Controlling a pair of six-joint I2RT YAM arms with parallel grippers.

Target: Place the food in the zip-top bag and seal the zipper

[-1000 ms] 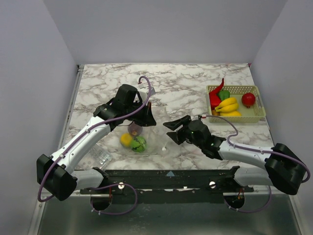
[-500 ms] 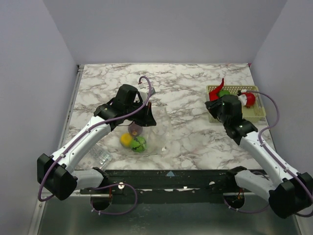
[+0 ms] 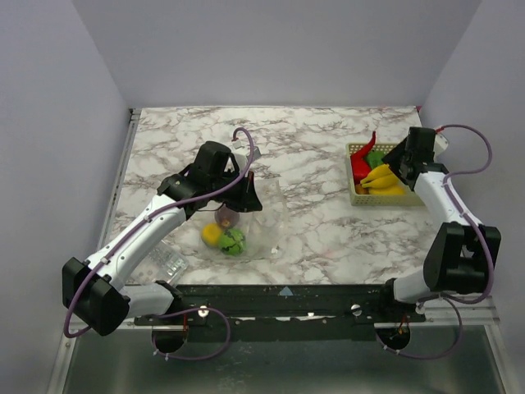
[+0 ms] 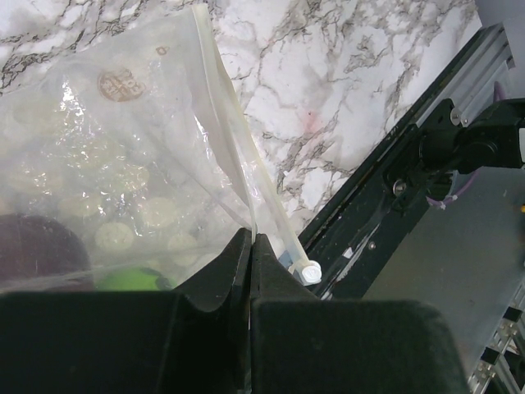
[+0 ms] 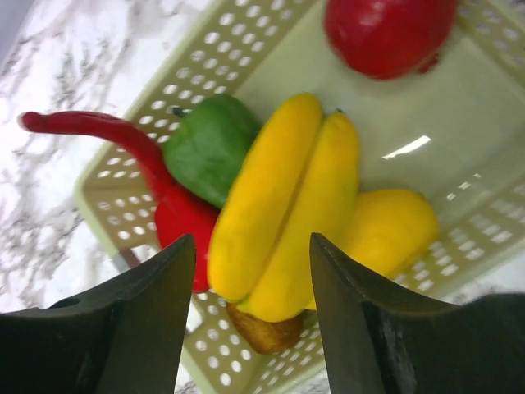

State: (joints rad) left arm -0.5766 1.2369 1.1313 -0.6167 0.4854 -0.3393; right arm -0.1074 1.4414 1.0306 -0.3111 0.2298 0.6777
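While the left tool (image 4: pixel 250 244) is pinching the zipper strip (image 4: pixel 248 164) of the clear bag (image 4: pixel 123 148) near left on the worktop (image 3: pixel 312 148), the right tool (image 5: pixel 246 254), fingers apart, is hovering over the bananas (image 5: pixel 283 197) in the far-right basket (image 5: pixel 119 205).

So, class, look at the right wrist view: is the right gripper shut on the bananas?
No, the right gripper stands open above the bananas, which lie in the basket.
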